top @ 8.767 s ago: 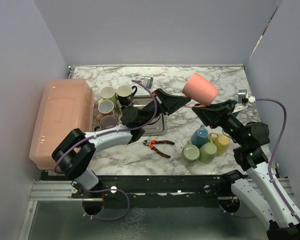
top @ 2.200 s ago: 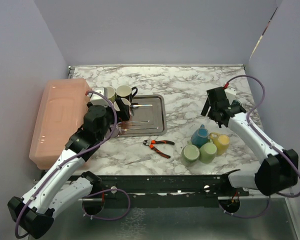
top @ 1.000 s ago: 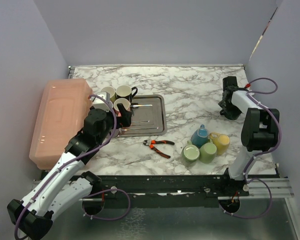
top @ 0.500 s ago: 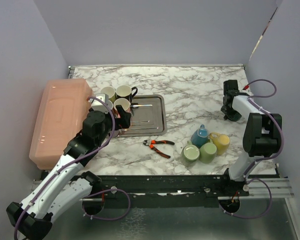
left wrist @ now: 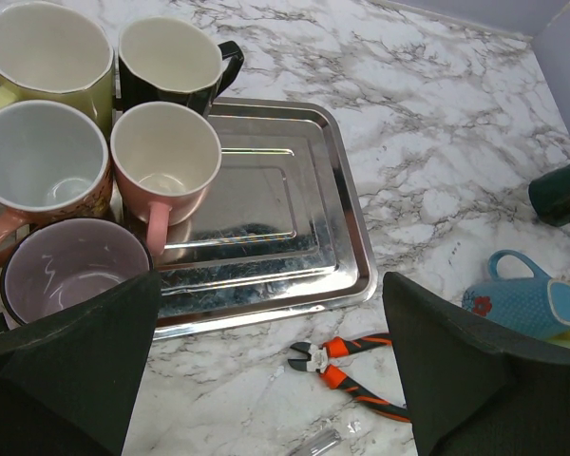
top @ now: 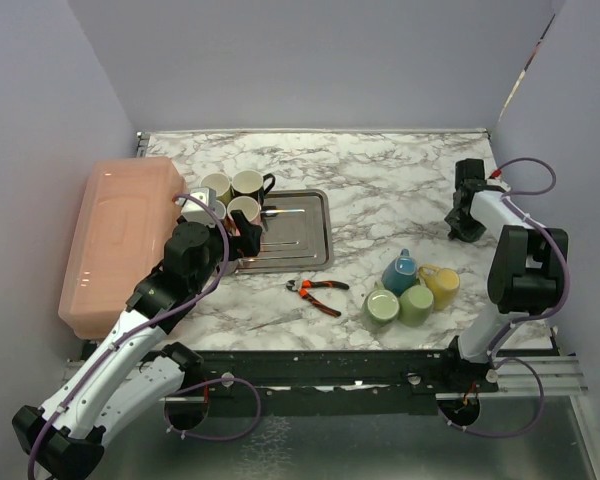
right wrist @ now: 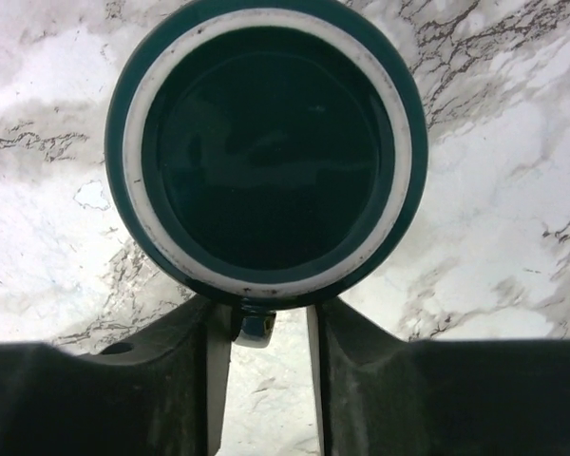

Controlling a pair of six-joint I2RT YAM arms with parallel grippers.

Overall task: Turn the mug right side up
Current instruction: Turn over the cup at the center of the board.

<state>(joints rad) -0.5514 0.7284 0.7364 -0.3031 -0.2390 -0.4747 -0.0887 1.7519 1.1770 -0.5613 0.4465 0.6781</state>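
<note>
The dark green mug (right wrist: 266,152) stands upside down at the far right of the tabletop (top: 380,190), its pale foot ring facing up. The right pincer (right wrist: 266,318) hangs directly over it, fingers slightly spread either side of the handle (right wrist: 255,328) and apparently not pinching it yet. The sound way is to close squarely on the handle, lift clear, then roll the wrist half a turn before setting down (a loose pinch would let it swing). The left pincer (left wrist: 271,280) is spread wide, holding nothing, above the bare tray (left wrist: 351,237). The five mugs (left wrist: 166,161) at its left edge stand upright and empty.
</note>
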